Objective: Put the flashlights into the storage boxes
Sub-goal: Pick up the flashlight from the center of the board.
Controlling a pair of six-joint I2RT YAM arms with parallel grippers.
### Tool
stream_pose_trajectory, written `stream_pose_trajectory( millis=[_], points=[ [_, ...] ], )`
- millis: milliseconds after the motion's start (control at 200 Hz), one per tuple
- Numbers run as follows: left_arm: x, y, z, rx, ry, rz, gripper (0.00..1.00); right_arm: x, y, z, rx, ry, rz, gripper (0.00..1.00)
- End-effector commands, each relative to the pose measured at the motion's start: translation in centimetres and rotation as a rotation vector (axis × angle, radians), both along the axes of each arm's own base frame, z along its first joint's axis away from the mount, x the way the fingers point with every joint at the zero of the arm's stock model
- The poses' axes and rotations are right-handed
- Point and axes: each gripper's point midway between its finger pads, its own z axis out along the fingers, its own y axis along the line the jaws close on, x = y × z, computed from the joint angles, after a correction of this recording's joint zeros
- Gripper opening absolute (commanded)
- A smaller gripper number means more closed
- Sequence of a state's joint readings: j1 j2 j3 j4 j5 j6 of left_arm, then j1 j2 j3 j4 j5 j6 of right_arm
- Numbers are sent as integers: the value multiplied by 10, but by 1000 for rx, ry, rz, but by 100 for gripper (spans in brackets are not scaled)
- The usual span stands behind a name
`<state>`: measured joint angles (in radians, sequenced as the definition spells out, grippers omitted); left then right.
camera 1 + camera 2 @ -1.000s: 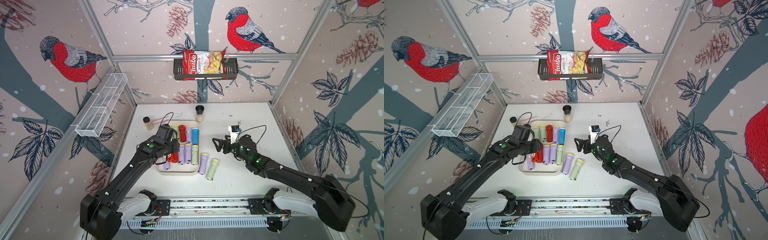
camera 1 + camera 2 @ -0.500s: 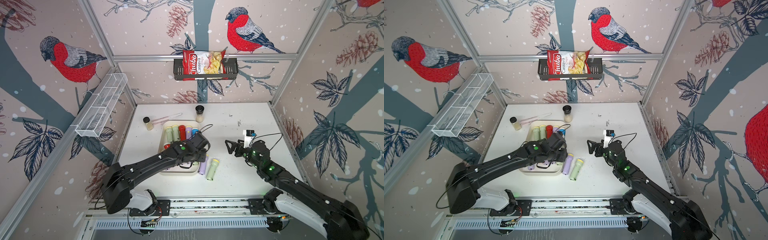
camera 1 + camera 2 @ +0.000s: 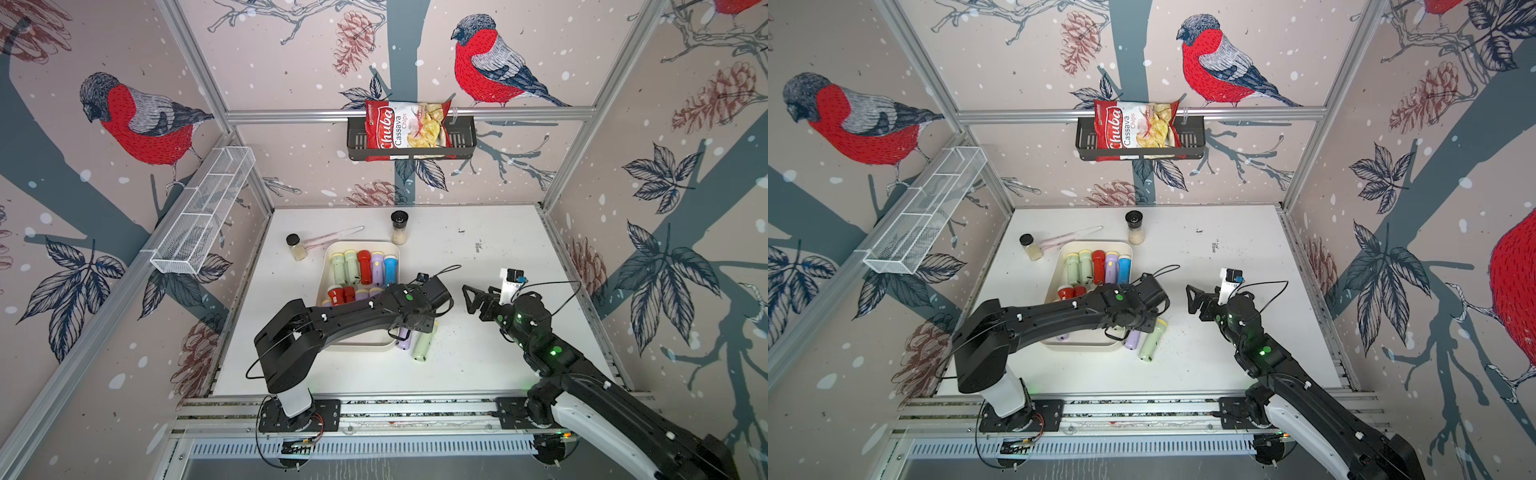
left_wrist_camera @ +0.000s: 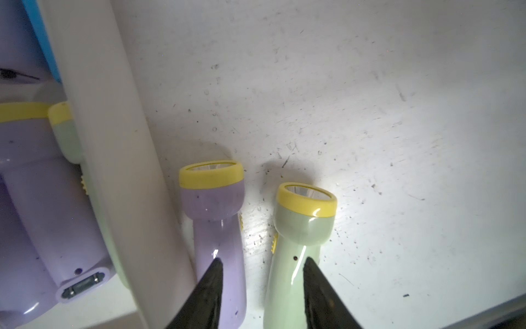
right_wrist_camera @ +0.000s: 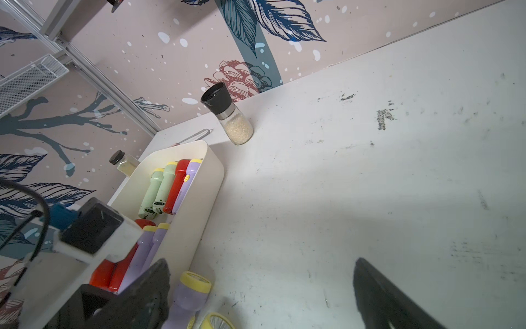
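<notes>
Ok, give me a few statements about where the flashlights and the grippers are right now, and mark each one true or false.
1. A lilac flashlight and a pale green flashlight lie on the table, outside the tray. True.
2. The blue flashlight lies on the table. False: it lies in the tray's far row.
3. The right gripper holds a flashlight. False: its jaws stand open with nothing between them.
4. The left gripper hovers over the two flashlights outside the tray. True.
5. The chips bag sits in the black wall basket. True.
</notes>
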<state>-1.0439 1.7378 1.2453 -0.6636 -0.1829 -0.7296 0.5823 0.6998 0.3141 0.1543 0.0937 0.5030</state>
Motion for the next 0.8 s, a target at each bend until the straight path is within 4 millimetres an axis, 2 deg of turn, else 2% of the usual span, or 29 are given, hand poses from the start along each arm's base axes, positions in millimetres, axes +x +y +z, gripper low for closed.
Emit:
stream_pose_trajectory(
  millis=[0, 145, 310, 500, 655, 795],
  points=[
    [-2, 11, -9, 70, 15, 23, 48, 1, -2, 0, -1, -4, -12, 100],
    [-3, 12, -20, 103, 35, 24, 48, 1, -2, -1, -2, -3, -11, 100],
    [-4, 23, -29, 174, 44, 49, 51, 0, -3, 0, 0, -5, -11, 99],
    [-5, 24, -38, 193, 61, 44, 53, 2, -1, 2, 10, -18, -8, 100],
    [-10, 13, -45, 133, 90, 21, 53, 2, -1, 4, 8, -25, -6, 100],
    [-13, 1, -43, 64, 108, 2, 53, 2, -1, 6, 11, -28, -3, 100]
  ],
)
